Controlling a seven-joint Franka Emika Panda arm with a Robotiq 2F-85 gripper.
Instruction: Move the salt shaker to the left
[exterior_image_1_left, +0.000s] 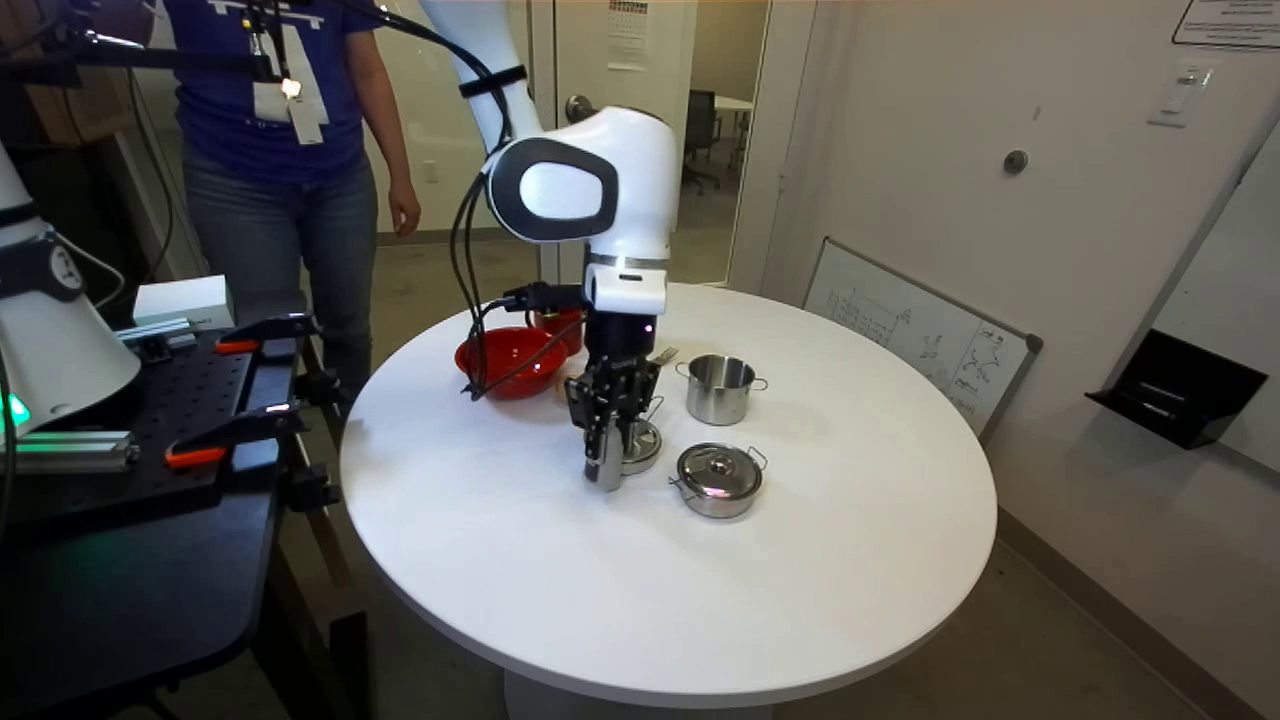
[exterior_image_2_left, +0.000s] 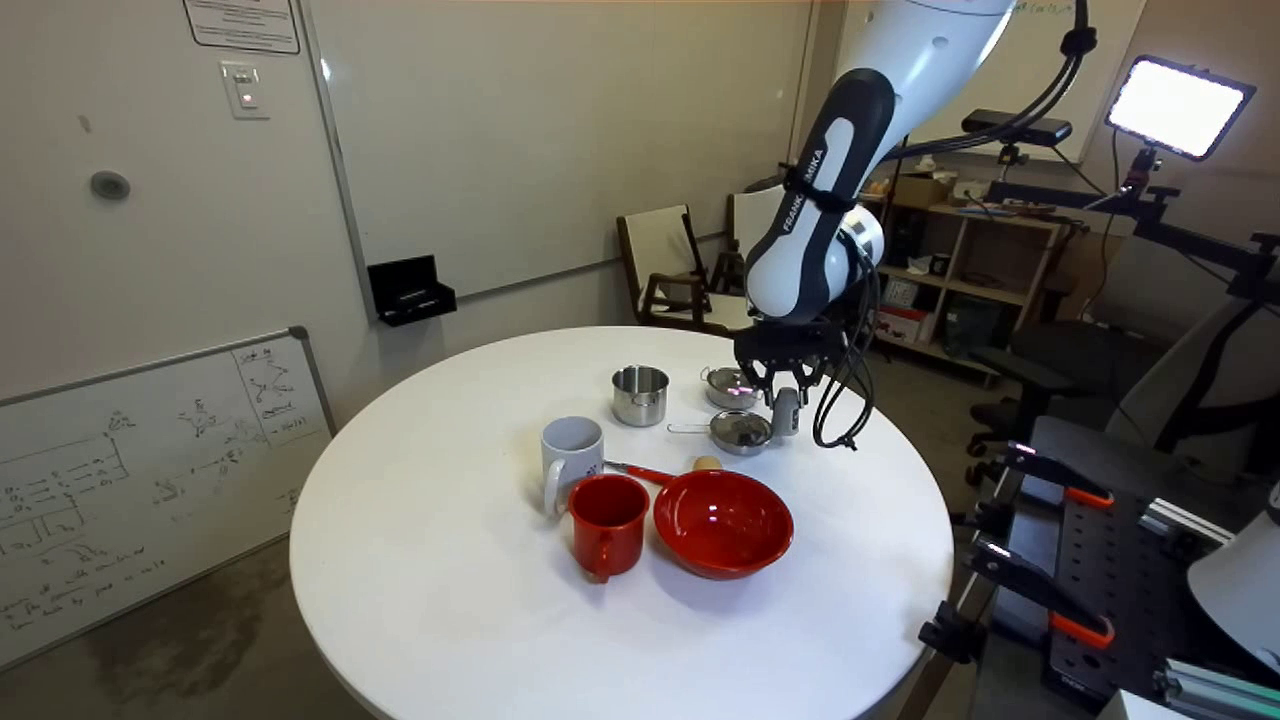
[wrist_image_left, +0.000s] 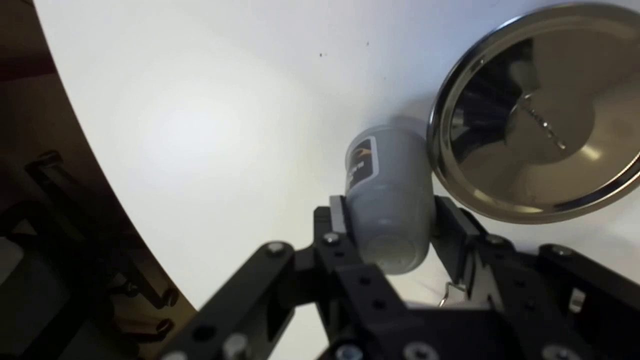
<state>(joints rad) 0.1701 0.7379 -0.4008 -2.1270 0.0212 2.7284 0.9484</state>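
The salt shaker is a small grey cylinder with a dark label. It stands nearly upright between my fingers in the wrist view (wrist_image_left: 392, 200) and in both exterior views (exterior_image_1_left: 606, 465) (exterior_image_2_left: 787, 412). My gripper (wrist_image_left: 390, 217) points down with a finger against each side of the shaker, shut on it; the gripper also shows in an exterior view (exterior_image_1_left: 612, 428). The shaker's base is at or just above the white table (exterior_image_1_left: 560, 580); I cannot tell if it touches. A shiny round steel lid (wrist_image_left: 545, 120) lies right beside the shaker, touching or almost touching it.
A small steel pan (exterior_image_2_left: 741, 431) is beside the shaker. A lidded steel pot (exterior_image_1_left: 720, 480) and an open steel pot (exterior_image_1_left: 718, 392) stand near. A red bowl (exterior_image_2_left: 723, 525), red mug (exterior_image_2_left: 608, 530), white mug (exterior_image_2_left: 572, 447) and red-handled utensil (exterior_image_2_left: 645, 472) share the table.
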